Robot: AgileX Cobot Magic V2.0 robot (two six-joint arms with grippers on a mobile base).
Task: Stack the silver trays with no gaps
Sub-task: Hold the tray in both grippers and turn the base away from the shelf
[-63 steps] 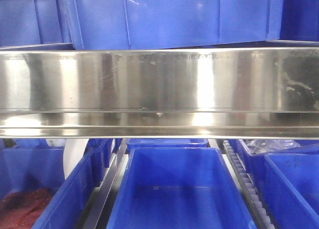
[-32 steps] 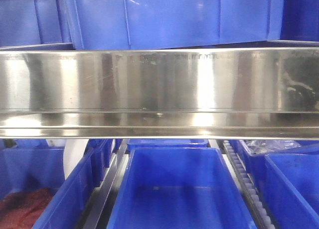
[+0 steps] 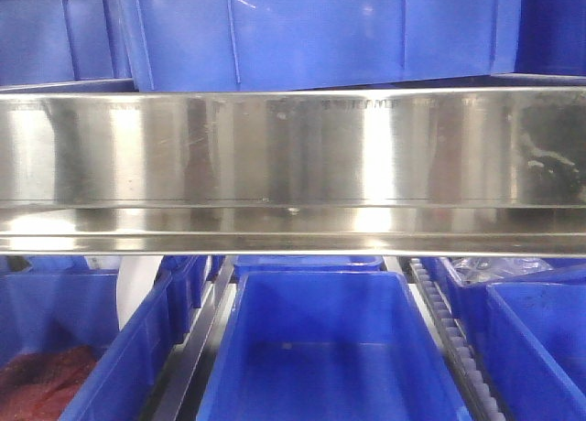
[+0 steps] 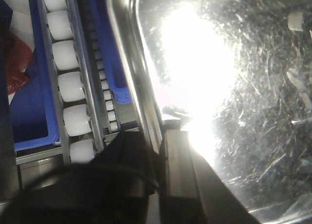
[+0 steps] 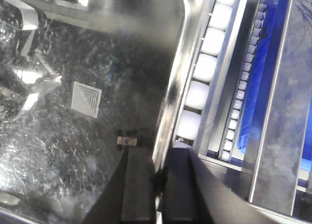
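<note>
my left claw (image 4: 156, 141) and right claw (image 5: 157, 155) are each pinched nearly closed on a rim of the silver tray (image 4: 253, 112), scratched, mirror-bright, glaring, lying just beside the white rollers (image 4: 73, 87).

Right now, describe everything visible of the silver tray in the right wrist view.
The silver tray is polished, finely scratched steel, shallow, with a thin flared rim and one rounded corner in view. Its floor mirrors bright shapes. White rollers run alongside its rim. The right tool pinches that rim, one finger inside, one outside.
</note>
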